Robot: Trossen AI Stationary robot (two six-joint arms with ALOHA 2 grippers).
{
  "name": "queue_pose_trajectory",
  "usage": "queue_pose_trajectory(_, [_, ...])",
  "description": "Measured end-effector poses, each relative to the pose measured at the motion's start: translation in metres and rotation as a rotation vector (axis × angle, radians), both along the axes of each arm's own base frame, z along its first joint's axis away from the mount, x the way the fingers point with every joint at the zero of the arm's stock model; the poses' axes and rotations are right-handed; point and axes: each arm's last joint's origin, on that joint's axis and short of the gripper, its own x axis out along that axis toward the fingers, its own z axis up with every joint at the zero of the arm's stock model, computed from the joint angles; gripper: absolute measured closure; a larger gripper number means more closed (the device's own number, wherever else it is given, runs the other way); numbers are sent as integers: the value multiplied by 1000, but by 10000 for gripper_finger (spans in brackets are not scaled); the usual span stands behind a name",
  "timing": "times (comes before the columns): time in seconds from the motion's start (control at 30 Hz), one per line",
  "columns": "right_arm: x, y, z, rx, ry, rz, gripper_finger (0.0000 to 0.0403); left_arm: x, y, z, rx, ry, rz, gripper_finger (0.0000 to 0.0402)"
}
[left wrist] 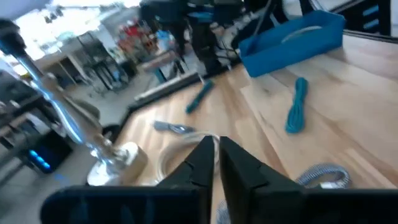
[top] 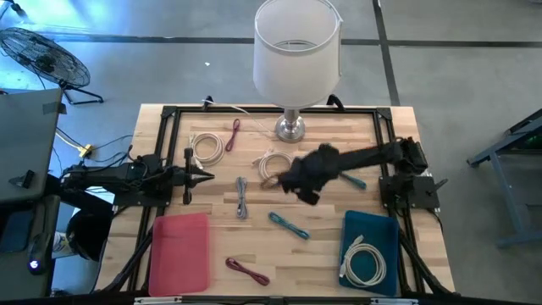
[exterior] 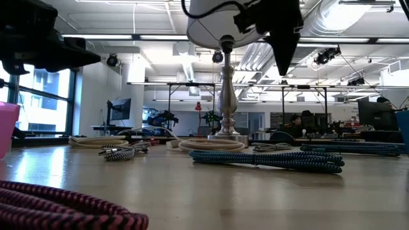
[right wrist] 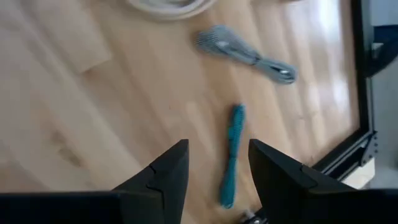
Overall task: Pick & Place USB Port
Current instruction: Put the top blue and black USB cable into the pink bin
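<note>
centrally, right gripper (right wrist: 217, 165) wide, empty, above bare wood near teal cable (right wrist: 231, 155); left gripper (top: 206, 177) narrow, at left edge.

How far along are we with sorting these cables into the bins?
Done: one white cable lies coiled in the blue bin. The pink bin looks empty.
In hand: nothing. The right gripper hangs open above the table centre, over a teal cable. The left gripper waits at the left edge, nearly closed.
Left: grey, red, and other cables remain on the table.
</note>
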Motion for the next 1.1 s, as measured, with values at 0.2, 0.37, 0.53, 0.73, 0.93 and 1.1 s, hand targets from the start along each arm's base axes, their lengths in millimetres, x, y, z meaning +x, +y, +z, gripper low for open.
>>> queue_pose_trajectory(0.2, [-17,-24,-1,43,36,-59,240,-3,0,11,5,-26,-2,301])
queue_pose_trajectory(0.37, [-54,-47,-14,50,103,-162,239,-3,0,13,83,-35,-2,242])
queue_pose_trajectory(0.53, [-82,-65,-39,133,91,-264,240,-3,0,13,87,-36,8,219])
queue_pose_trajectory(0.73, [-93,-76,-62,227,-24,-265,240,-3,0,13,87,-36,8,218])
queue_pose_trajectory(0.93, [-104,-87,-81,248,-18,-309,240,-3,0,13,76,-30,7,218])
queue_pose_trajectory(1.1, [-111,-92,-96,268,-12,-302,240,-3,0,12,76,-24,6,218])
